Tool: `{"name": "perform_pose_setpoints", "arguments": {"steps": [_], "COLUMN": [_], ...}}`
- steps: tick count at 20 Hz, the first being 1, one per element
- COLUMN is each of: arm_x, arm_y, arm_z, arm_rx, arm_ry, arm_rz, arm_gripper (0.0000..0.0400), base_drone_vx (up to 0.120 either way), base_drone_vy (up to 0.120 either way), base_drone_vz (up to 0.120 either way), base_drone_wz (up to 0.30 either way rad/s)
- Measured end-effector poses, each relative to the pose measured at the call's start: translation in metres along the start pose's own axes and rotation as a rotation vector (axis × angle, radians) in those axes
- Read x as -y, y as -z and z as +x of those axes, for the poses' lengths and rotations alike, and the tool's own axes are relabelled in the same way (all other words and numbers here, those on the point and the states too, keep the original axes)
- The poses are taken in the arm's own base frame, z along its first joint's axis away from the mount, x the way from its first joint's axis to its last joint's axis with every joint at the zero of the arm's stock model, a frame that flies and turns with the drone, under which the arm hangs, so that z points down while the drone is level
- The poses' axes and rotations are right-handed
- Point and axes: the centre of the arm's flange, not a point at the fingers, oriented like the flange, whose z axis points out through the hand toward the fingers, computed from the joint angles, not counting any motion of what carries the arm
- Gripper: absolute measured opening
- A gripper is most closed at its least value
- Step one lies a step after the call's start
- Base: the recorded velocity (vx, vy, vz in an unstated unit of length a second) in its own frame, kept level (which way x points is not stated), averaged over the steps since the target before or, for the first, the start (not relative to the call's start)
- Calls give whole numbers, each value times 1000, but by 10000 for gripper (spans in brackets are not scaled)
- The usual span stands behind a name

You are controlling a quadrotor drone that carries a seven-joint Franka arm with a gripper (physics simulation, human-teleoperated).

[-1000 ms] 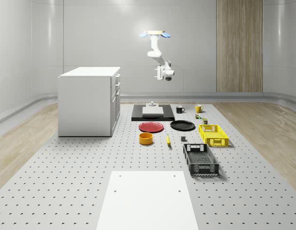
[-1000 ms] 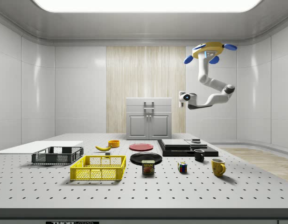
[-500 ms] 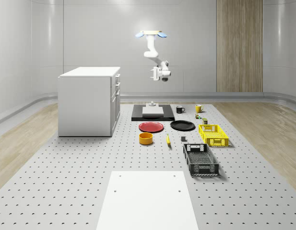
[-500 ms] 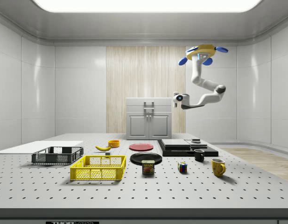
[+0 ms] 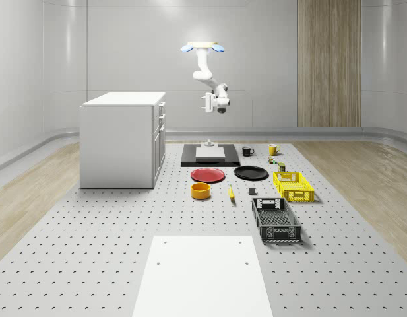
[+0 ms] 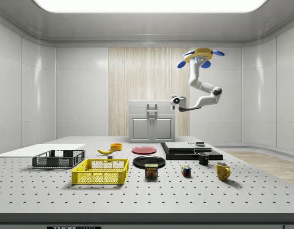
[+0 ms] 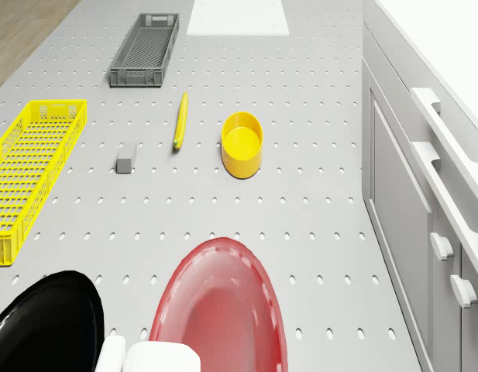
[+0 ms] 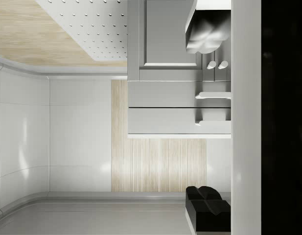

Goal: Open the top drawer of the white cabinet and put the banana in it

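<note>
- Drone hovering high, airborne, not resting on anything; rotors at top, arm hanging below.
- Arm drops from the drone body, bends at the elbow, then forearm runs roughly level toward the side view's left.
- Wrist horizontal, gripper at forearm's end, pointing sideways, not down.
- In the wrist view, both fingers are visible, well apart, with nothing between them.

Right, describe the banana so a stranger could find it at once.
Start at the white cabinet on the perforated table. In front of its doors lie a red plate and a yellow bowl. The banana lies just beside that bowl: the one thin, curved yellow thing lying flat.
</note>
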Motion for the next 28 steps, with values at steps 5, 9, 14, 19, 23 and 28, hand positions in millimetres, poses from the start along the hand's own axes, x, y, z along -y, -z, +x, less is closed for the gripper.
{"name": "perform_pose_setpoints", "arguments": {"steps": [5,9,14,19,23,28], "arm_x": [0,0,0,0,0,0], "arm_y": [0,0,0,0,0,0], "arm_z": [0,0,0,0,0,0], "arm_rx": [0,0,0,0,0,0], "arm_ry": [0,0,0,0,0,0], "arm_rz": [0,0,0,0,0,0], "arm_gripper": [400,400,400,400,400,400], "base_drone_vx": [120,120,120,120,120,120], "base_drone_vy": [-120,-120,-88,-24,-120,-48], "base_drone_vz": [0,0,0,0,0,0], "base_drone_wz": [0,0,0,0,0,0]}}
